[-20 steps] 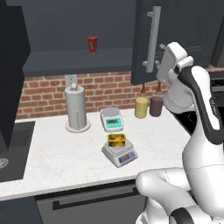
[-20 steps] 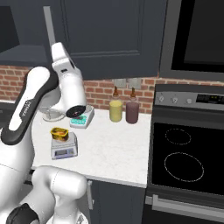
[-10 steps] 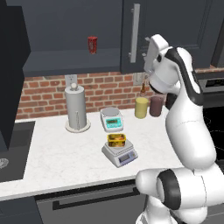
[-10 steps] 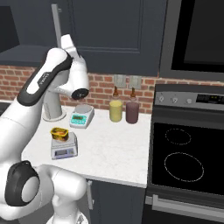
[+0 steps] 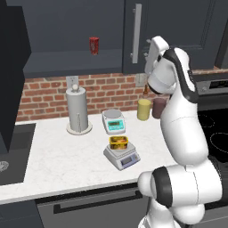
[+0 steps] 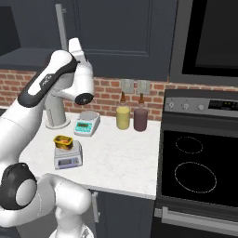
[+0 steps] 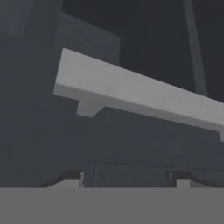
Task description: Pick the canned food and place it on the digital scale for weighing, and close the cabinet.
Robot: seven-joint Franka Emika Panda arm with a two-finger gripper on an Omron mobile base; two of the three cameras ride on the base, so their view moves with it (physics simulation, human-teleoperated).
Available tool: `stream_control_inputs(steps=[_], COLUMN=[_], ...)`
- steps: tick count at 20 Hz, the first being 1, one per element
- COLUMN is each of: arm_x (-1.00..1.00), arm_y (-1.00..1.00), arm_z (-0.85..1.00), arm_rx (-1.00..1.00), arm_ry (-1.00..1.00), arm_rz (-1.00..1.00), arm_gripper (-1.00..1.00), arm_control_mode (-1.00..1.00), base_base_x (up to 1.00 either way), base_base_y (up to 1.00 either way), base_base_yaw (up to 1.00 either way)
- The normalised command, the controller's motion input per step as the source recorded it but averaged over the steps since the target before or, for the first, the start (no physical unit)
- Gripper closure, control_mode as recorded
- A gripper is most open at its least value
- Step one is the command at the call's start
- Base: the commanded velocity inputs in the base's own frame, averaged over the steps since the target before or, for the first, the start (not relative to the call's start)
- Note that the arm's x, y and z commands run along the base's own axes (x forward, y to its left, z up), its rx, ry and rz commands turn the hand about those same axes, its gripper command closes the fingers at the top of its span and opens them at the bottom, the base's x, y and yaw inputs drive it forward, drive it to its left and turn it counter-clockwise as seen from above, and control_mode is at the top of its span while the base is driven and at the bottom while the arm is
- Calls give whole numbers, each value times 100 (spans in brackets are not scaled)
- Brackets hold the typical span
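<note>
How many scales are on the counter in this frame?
2. The digital scale sits near the counter's front edge with the canned food on its platter; the white scale with a teal front sits behind it, nearer the brick wall.

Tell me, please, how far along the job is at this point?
Done: the canned food sits on the digital scale. In hand: the gripper is up beside the cabinet door's handle; a grip cannot be confirmed. Left: the cabinet is open, with the red can on its shelf.
</note>
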Motion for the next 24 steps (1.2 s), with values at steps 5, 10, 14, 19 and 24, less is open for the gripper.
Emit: stream_control_inputs(steps=[5,10,14,19,24], arm_x=[-12,-67,-77,-95,-75], arm_y=[-18,-37,-22,0,1], arm_z=[16,26,20,29,48], arm_rx=[0,0,0,-10,-22], arm_ry=[0,0,0,21,22], arm_rz=[0,0,0,0,0], arm_gripper=[-100,-100,-100,-100,-100], arm_control_mode=[-100,-100,-100,-100,-100], base_base_x=[0,0,0,0,0], base_base_y=[0,0,0,0,0], base_base_yaw=[0,0,0,0,0])
